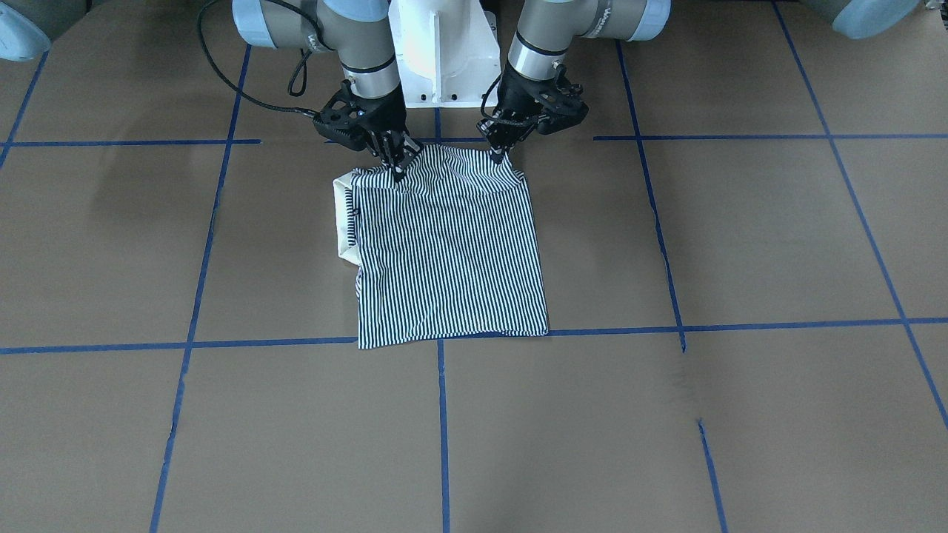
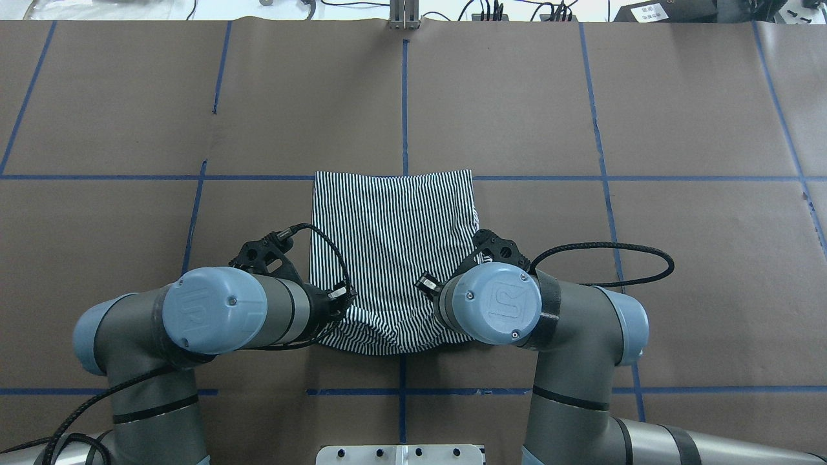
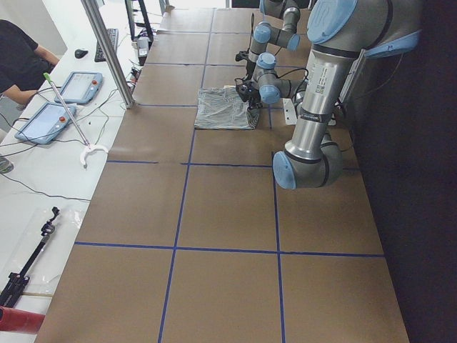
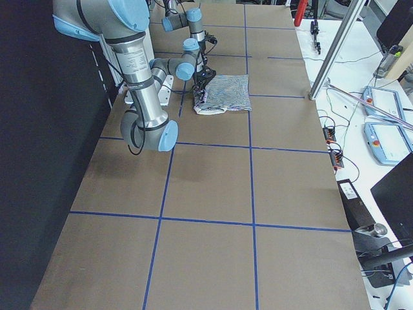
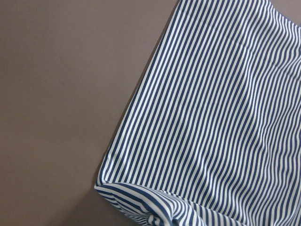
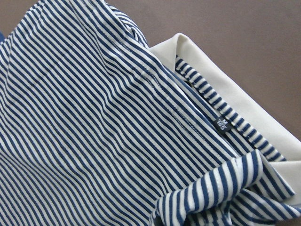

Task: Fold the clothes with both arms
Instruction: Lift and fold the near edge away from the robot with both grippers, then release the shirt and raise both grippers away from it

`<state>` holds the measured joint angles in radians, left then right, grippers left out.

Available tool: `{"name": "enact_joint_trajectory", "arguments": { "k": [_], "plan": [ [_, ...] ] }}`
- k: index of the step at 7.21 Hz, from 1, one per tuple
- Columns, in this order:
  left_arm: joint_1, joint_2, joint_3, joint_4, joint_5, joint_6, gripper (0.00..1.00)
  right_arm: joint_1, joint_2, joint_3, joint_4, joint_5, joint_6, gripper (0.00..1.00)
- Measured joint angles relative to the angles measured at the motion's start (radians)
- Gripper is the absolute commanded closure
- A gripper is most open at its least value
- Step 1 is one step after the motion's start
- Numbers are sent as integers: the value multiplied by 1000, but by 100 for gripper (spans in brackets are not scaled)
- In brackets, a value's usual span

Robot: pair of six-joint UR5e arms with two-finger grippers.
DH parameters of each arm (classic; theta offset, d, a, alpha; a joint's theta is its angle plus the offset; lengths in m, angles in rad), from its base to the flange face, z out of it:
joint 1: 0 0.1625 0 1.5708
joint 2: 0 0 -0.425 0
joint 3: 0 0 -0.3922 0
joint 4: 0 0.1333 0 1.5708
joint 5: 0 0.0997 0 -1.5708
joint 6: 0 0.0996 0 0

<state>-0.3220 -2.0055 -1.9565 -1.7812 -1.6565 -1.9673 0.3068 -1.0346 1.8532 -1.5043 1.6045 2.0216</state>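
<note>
Viewing the front camera, I see the shirt folded to a rectangle on the table, just before the base; its collar protrudes on the robot's right; the left gripper is clamped on the near edge's corner; the right gripper is clamped on that edge beside the collar; the edge bunches between them; the far hem lies along a tape line.
</note>
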Motion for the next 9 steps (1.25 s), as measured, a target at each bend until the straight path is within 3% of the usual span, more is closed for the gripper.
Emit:
{"name": "enact_joint_trajectory", "arguments": {
  "k": [4, 5, 6, 8, 9],
  "plan": [
    [-73, -16, 18, -13, 0, -45, 97, 79, 27, -29, 25, 2, -32, 100],
    [-132, -31, 47, -13, -3, -33, 60, 126, 63, -77, 27, 2, -73, 99],
    [-192, -65, 103, -16, -5, -1, 1, 177, 139, -180, 34, 3, -99, 1],
    [-290, -127, 221, -38, -17, 110, 0, 286, 271, -451, 157, 10, -154, 0],
    [-326, -141, 261, -62, -21, 152, 0, 324, 295, -534, 216, 11, -205, 0]
  ]
}}
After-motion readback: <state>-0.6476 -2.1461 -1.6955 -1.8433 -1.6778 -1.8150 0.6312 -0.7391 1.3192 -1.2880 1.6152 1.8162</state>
